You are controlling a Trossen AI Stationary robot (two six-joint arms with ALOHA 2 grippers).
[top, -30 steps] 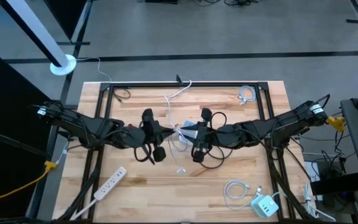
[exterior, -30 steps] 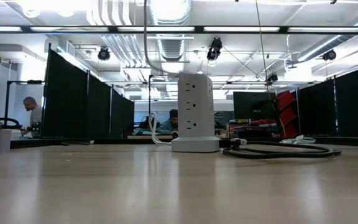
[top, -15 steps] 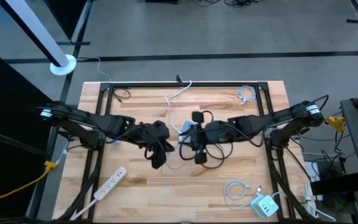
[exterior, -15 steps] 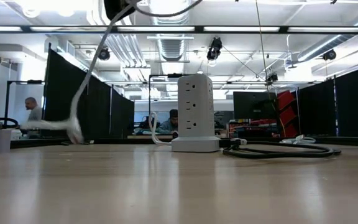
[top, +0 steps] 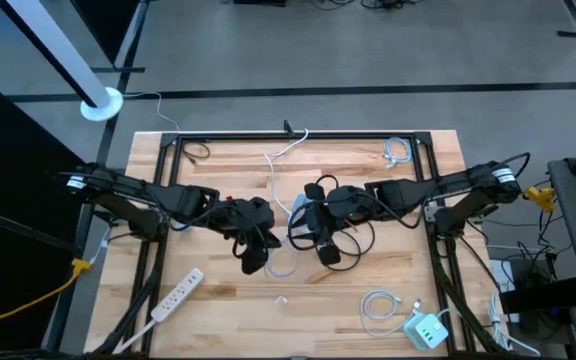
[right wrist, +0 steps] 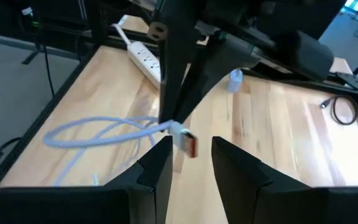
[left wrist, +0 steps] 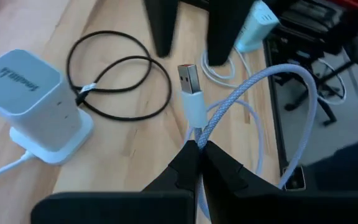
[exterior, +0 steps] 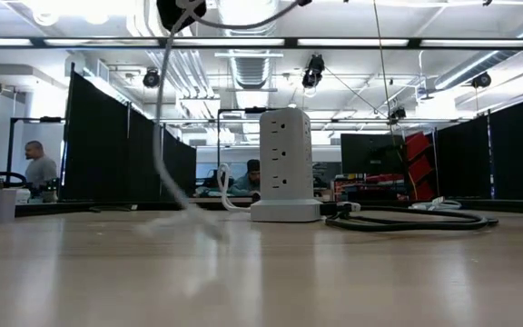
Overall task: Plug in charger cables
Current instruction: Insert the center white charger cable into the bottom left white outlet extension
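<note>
Cable [left wrist: 247, 93] between left gripper's [left wrist: 199, 163] pinched jaws, far end cut off.

Grey lettering on top of white tower socket block [left wrist: 33, 106]; too blurred to read.

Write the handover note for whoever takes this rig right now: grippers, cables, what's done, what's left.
Left gripper: shut on the white braided cable just behind its USB plug, held above mid-table.
Right gripper: open, facing that plug from the other side, gripping nothing.
Tower power strip stands at mid-table with a black cable looped beside it, unplugged as far as can be seen.
Spare white cables lie coiled at the near right and far right; flat power strip near left.
Done: one cable picked up.
Left: plug in the held cable, then the others.
</note>
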